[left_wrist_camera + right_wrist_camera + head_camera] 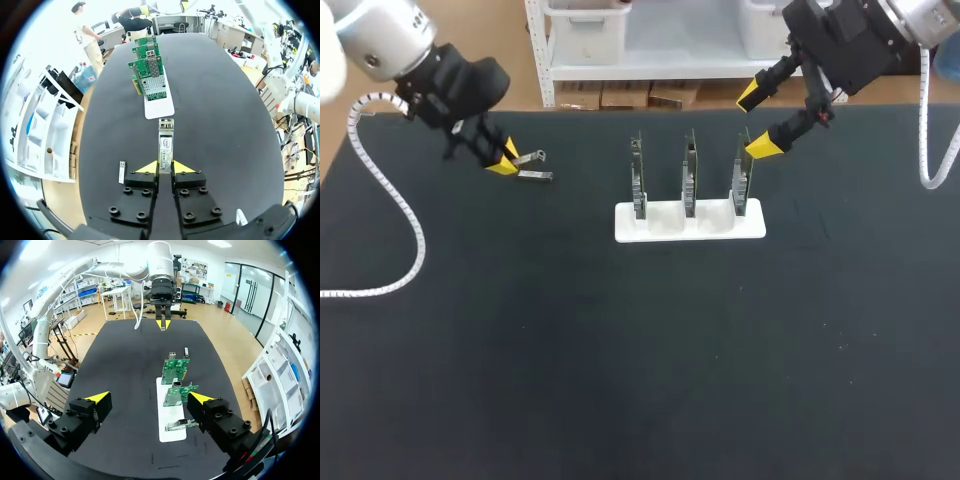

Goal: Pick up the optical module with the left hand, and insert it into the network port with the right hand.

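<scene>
So, left end effector point(165, 166) is clenched on the optical module point(165, 142), well apart from the network cards point(689, 180) — right end effector point(149, 398) hangs spread wide above them.

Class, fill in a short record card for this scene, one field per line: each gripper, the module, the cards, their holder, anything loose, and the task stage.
Left gripper: shut on the silver rectangular optical module
Right gripper: open, empty, by the card at the holder's right end
Cards: three green network cards, upright in a row
Holder: white slotted holder on the black table
Loose item: small silver piece on the table beside the left gripper
Stage: module gripped, not yet inserted
</scene>
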